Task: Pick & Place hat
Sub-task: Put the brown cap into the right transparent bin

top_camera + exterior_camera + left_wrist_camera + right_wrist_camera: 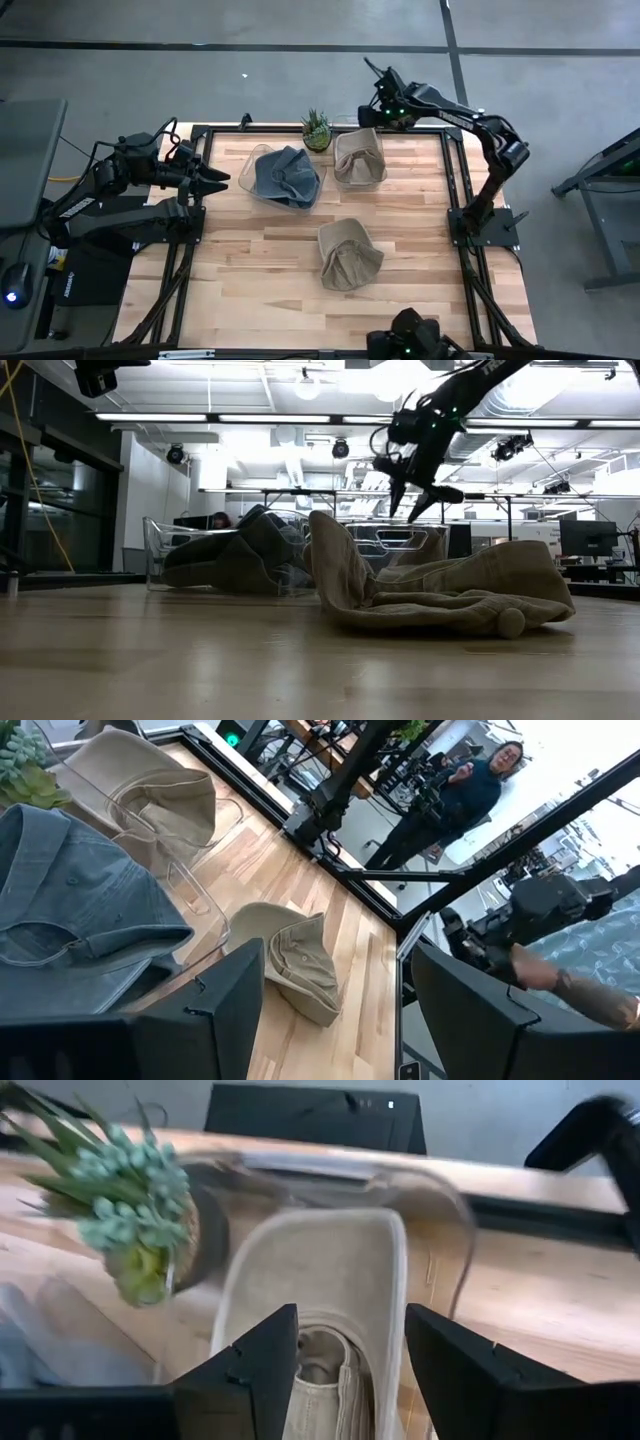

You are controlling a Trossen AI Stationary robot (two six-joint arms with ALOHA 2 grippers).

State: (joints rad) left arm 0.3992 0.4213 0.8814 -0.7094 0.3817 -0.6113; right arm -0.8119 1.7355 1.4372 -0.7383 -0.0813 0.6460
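Right gripper [381,113] is held over the bin [340,165], fingers spread and empty, a tan hat [362,150] lying inside. Loose hat [349,257] lies mid-table (left gripper [216,180] parked at the left edge, fingers apart). A clean lift is advised before that hat is approached from above at its crown.

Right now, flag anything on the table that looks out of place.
One tan hat lies crumpled on the bare table, outside any bin, while the other tan hat and the blue hat sit in clear bins. The right gripper hovers open by the far bin; the left gripper waits at the table's edge.
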